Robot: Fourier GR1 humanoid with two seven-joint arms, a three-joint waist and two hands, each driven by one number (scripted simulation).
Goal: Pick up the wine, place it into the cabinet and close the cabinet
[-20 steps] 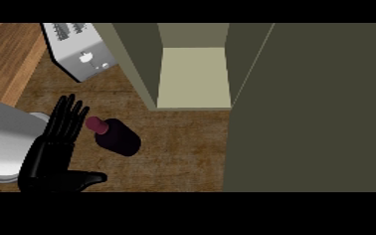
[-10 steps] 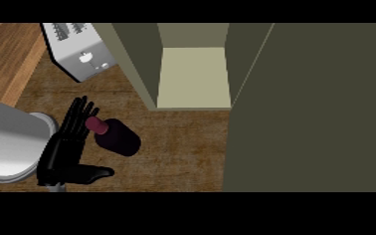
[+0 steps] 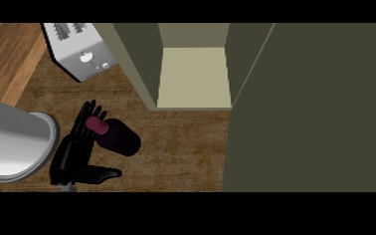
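The wine bottle [image 3: 120, 137] stands on the wooden counter [image 3: 183, 149], seen from above, with a dark purple body and a maroon cap. My left hand [image 3: 73, 152] is right beside it on its left, fingers straight and pointing away from me, reaching past the cap, thumb stuck out to the right below the bottle. The hand is open and not curled round the bottle. The olive cabinet [image 3: 140, 64] is open ahead, its pale shelf [image 3: 195, 77] bare. Its door [image 3: 301, 104] stands open and fills the right side. My right hand does not show.
A silver toaster [image 3: 77, 52] sits at the back left, next to the cabinet's left wall. A silver object [image 3: 22, 139] fills the lower left. A lighter wood strip [image 3: 16, 55] runs along the far left edge.
My left hand has slid right and a little forward, closing up against the bottle's left side. A little of the wrist has come into view. The bottle has stayed put.
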